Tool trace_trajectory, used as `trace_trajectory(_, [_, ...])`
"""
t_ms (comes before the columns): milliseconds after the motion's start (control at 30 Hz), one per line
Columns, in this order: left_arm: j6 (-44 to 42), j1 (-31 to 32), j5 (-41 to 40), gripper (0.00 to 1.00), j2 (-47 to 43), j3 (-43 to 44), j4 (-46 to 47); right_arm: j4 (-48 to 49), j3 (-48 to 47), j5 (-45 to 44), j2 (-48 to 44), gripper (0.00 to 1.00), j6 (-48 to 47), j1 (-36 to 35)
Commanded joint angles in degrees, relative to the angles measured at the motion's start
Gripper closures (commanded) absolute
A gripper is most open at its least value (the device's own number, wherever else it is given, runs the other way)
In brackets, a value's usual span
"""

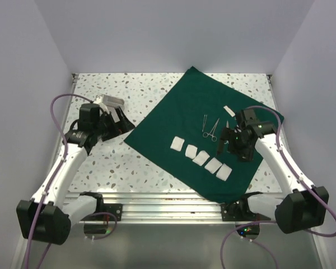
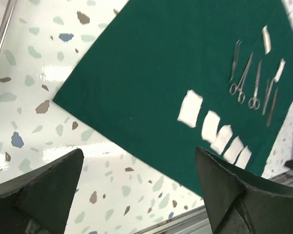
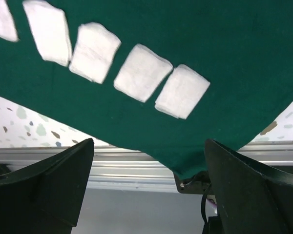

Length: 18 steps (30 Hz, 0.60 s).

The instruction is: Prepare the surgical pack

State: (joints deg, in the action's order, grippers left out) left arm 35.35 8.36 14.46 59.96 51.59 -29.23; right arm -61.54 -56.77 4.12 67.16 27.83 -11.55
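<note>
left fingers (image 2: 39, 195) and right fingers (image 3: 44, 190) gape empty; five gauze squares (image 1: 200, 158) lie on the drape (image 1: 179, 112)

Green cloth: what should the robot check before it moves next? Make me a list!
1. Drape spread flat: ok.
2. Five gauze squares in a row on it: ok.
3. Instruments on it, apart from the gauze: ok.
4. Left gripper open, empty: ok.
5. Right gripper open, empty: ok.
6. Drape inside the table edge: not ok, its near corner overhangs the rail.
</note>
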Motion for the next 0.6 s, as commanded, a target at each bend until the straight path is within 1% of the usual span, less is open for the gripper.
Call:
trace_trajectory(0, [-9.7, -0.3, 3.9, 0.00, 4.8, 6.2, -4.0, 2.1, -7.6, -1.0, 5.2, 0.01, -3.0, 0.2])
trace_trajectory(33, [-10.6, -0.3, 3.3, 0.00, 5.9, 8.6, -5.1, 2.0, -10.9, -1.0, 9.0, 0.01, -3.2, 0.2])
trace_trajectory(100, [-12.1, -0.3, 0.8, 0.00, 8.6, 11.2, -6.1, 2.4, -13.7, -1.3, 13.1, 0.01, -3.4, 0.2])
trace_trajectory(133, [-12.7, -0.3, 0.6, 0.00, 9.5, 11.8, -6.4, 2.4, -16.0, -1.7, 16.9, 0.01, -3.1, 0.2])
trace_trajectory(267, [-13.7, -0.2, 1.7, 0.01, 12.2, 12.8, -5.5, 2.2, -20.0, 0.4, 23.4, 0.01, -4.5, 0.2])
trace_trajectory(433, [-16.4, -0.2, -0.7, 0.01, 16.0, 16.5, -7.8, 2.4, -23.6, -3.9, 28.6, 0.02, -5.2, 0.5])
trace_trajectory(467, [-16.6, -0.2, -1.1, 0.01, 17.1, 17.0, -7.9, 2.5, -24.4, -4.6, 29.4, 0.04, -5.4, 0.6])
trace_trajectory(500, [-16.9, -0.1, -1.1, 0.01, 17.6, 17.9, -8.2, 2.6, -25.3, -5.5, 30.7, 0.10, -5.4, 0.5])
trace_trajectory(567, [-17.1, -0.1, -0.5, 0.02, 18.5, 18.5, -8.4, 3.3, -27.3, -8.3, 32.2, 0.15, -5.6, 0.7])
